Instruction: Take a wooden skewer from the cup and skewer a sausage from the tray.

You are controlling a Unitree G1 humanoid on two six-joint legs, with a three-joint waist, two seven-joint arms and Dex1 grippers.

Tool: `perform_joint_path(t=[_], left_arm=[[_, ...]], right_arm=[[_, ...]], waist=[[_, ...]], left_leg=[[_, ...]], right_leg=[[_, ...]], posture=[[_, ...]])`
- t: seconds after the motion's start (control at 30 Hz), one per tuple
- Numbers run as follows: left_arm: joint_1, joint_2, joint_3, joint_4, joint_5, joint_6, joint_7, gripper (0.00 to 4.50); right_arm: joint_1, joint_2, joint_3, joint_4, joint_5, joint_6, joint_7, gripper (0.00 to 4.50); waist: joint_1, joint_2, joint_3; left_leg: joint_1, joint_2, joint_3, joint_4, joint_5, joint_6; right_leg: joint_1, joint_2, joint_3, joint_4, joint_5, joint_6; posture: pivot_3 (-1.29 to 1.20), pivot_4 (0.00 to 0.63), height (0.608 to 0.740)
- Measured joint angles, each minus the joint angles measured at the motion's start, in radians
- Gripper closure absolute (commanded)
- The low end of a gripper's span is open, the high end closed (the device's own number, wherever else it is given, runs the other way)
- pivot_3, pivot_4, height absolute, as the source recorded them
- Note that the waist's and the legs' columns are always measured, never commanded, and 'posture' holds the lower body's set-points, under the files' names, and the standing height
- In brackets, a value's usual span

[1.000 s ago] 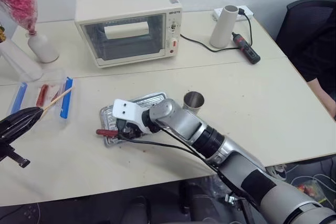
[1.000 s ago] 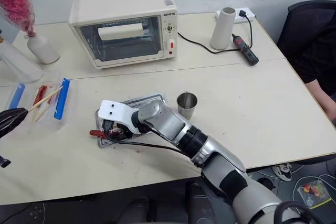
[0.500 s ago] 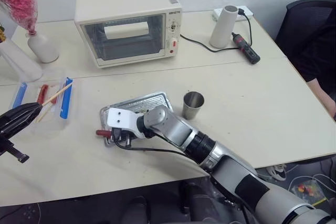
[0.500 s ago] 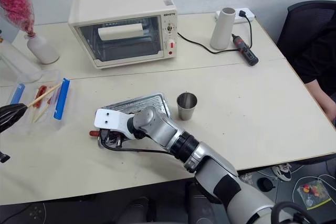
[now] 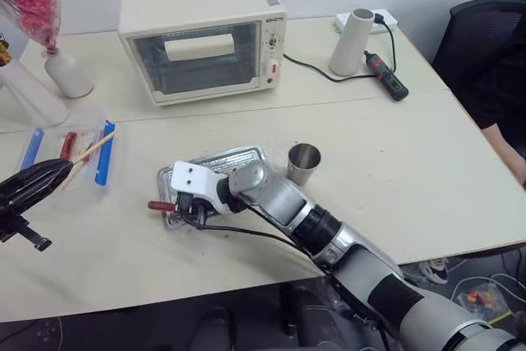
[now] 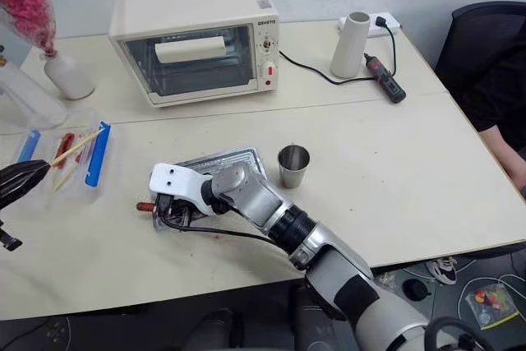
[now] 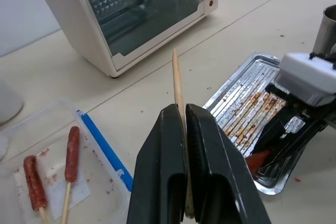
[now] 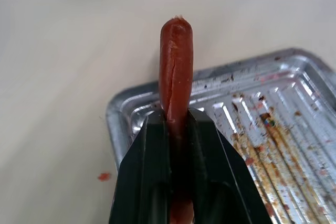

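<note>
My right gripper [image 8: 176, 118] is shut on the red sausage [image 8: 176, 66], which sticks out past the fingertips over the left end of the ribbed silver tray [image 8: 262, 93]. In the left eye view the sausage's tip [image 5: 159, 205] pokes out beyond the tray's [image 5: 242, 157] left edge. My left gripper [image 7: 178, 113], off to the left and apart from the tray, is shut on the wooden skewer [image 7: 177, 77]. The skewer's point aims away toward the oven. The steel cup [image 5: 303, 163] stands upright just right of the tray.
A clear plastic box with blue handles [image 5: 105, 154] holds sausages on sticks at the left. A white toaster oven [image 5: 201, 34] stands behind, with a white roll [image 5: 351, 41] and a black tool [image 5: 385, 74] at back right. A vase [image 5: 66, 76] is far left, and a black chair [image 5: 485, 47] is at the right.
My right gripper's fingers have closed on the sausage at the tray's left end, dipping left and coming back a little. The left gripper holding the skewer has stayed nearly still.
</note>
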Motion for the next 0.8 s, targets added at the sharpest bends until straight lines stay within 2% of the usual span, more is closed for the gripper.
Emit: perform_joint_path(t=[0.1, 0.17, 0.27, 0.37, 0.57, 0.8], left_arm=[[-0.032, 0.033, -0.034, 0.005, -0.021, 0.005, -0.023, 4.5], [-0.064, 0.078, -0.066, 0.012, -0.058, 0.026, -0.053, 4.5], [-0.098, 0.135, -0.104, 0.02, -0.115, 0.061, -0.106, 4.5], [-0.143, 0.18, -0.146, 0.034, -0.172, 0.096, -0.146, 4.5], [-0.231, 0.243, -0.261, 0.023, -0.28, 0.145, -0.216, 4.5], [-0.33, 0.261, -0.424, -0.006, -0.3, 0.144, -0.265, 4.5]], right_arm=[[-0.022, -0.131, -0.033, -0.128, 0.059, 0.017, 0.13, 4.37], [-0.054, -0.262, -0.062, -0.195, 0.107, 0.021, 0.246, 4.37], [-0.082, -0.438, -0.113, -0.254, 0.151, 0.0, 0.404, 4.37], [-0.08, -0.56, -0.123, -0.28, 0.172, -0.046, 0.514, 4.37], [-0.08, -0.675, -0.169, -0.286, 0.191, -0.091, 0.574, 4.37], [-0.073, -0.692, -0.188, -0.289, 0.189, -0.089, 0.557, 4.37]], waist=[[0.007, 0.0, 0.0], [0.01, 0.0, 0.0], [0.011, 0.0, 0.0], [0.002, 0.0, 0.0], [0.003, 0.001, 0.001], [0.008, 0.001, 0.001]], left_leg=[[0.0, -0.001, -0.001, 0.0, 0.0, 0.001], [0.0, -0.002, -0.001, 0.001, 0.0, 0.002], [0.0, -0.002, 0.001, 0.001, -0.001, 0.003], [0.001, -0.003, 0.003, 0.001, -0.001, 0.003], [0.002, -0.003, 0.004, 0.001, 0.0, 0.0], [0.002, -0.003, 0.004, 0.001, 0.002, -0.002]], right_leg=[[0.001, 0.0, -0.001, -0.001, 0.0, 0.0], [0.002, 0.0, -0.001, -0.002, 0.001, 0.001], [0.002, 0.002, -0.002, -0.002, 0.001, 0.001], [0.001, 0.004, 0.0, -0.002, 0.001, 0.001], [0.0, 0.01, 0.001, -0.001, 0.0, 0.0], [0.0, 0.01, 0.002, 0.0, 0.0, 0.0]], posture=[[0.0, 0.15, 0.74], [0.0, 0.15, 0.74], [0.0, 0.15, 0.74], [0.0, 0.15, 0.74], [0.0, 0.15, 0.74], [0.0, 0.15, 0.74]])
